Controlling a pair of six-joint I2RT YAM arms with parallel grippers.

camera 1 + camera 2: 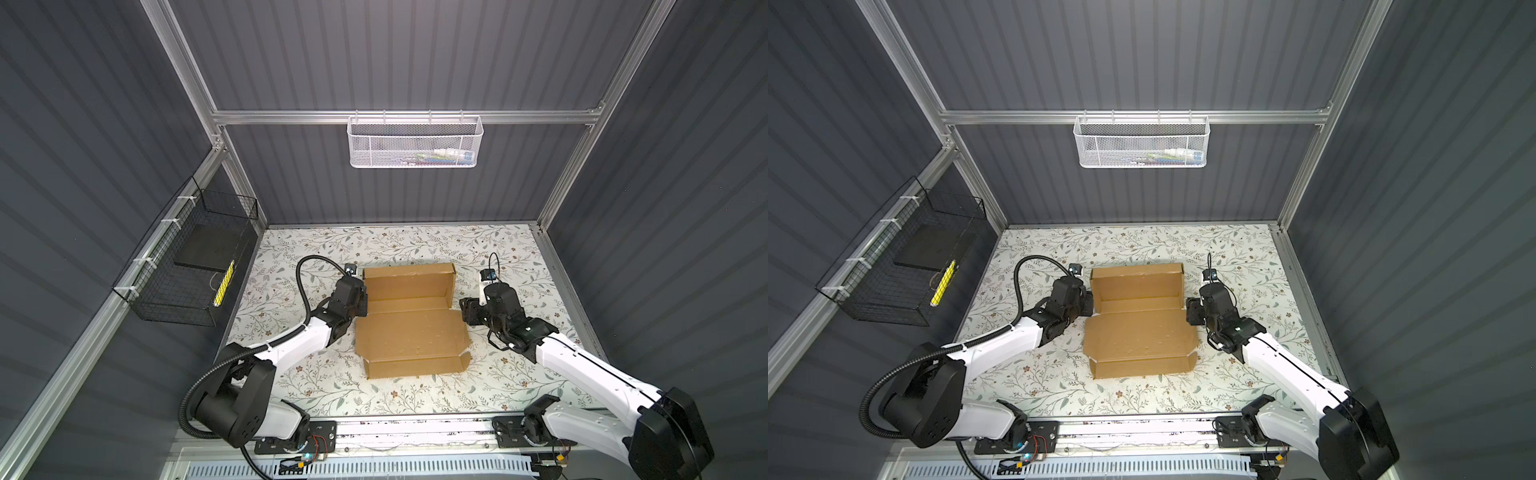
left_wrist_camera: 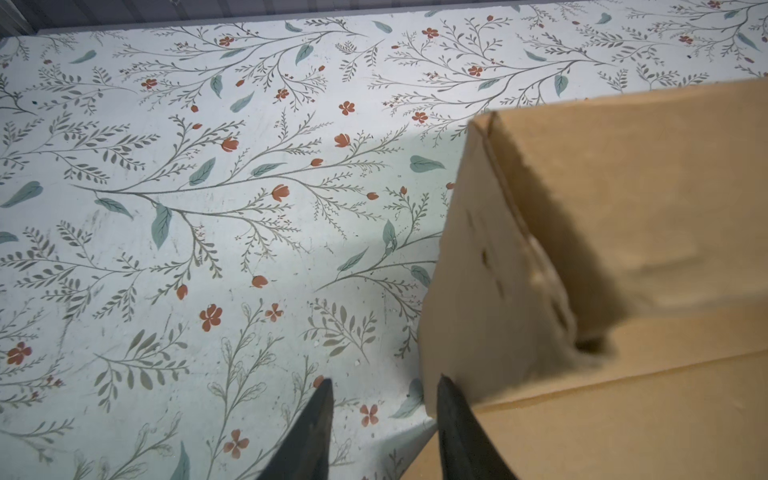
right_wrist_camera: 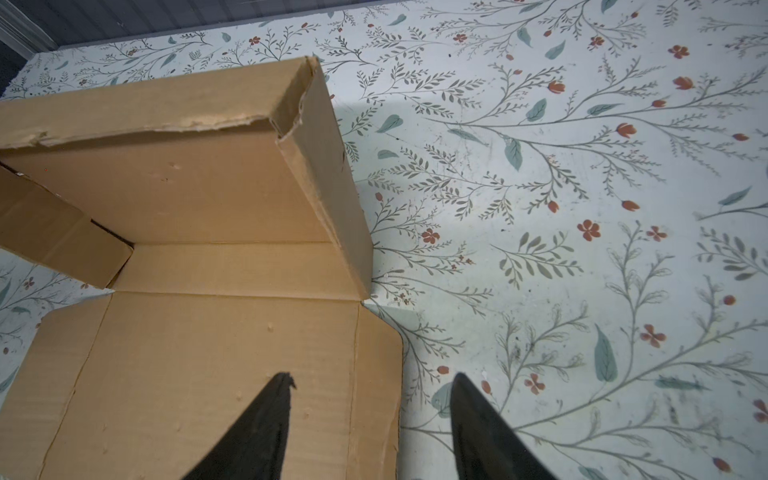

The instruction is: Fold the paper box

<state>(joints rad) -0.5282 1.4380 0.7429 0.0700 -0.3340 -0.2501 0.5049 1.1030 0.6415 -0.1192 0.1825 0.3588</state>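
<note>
L gripper (image 2: 385, 379) & R gripper (image 3: 370, 375) are hanging part-open, empty, flanking mid-frame paper box (image 1: 411, 332); L's nudge is risking collapsing side wall (image 2: 478, 270).

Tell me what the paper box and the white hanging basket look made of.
The paper box: matte brown corrugated cardboard, shown by ragged torn edges and creases. The white basket: probably white-coated metal mesh, given its fine perforated walls and wire rim.

A partly folded paper box (image 1: 411, 336) lies around the middle of the floral-patterned tabletop (image 1: 415, 399), its far walls raised.
</note>
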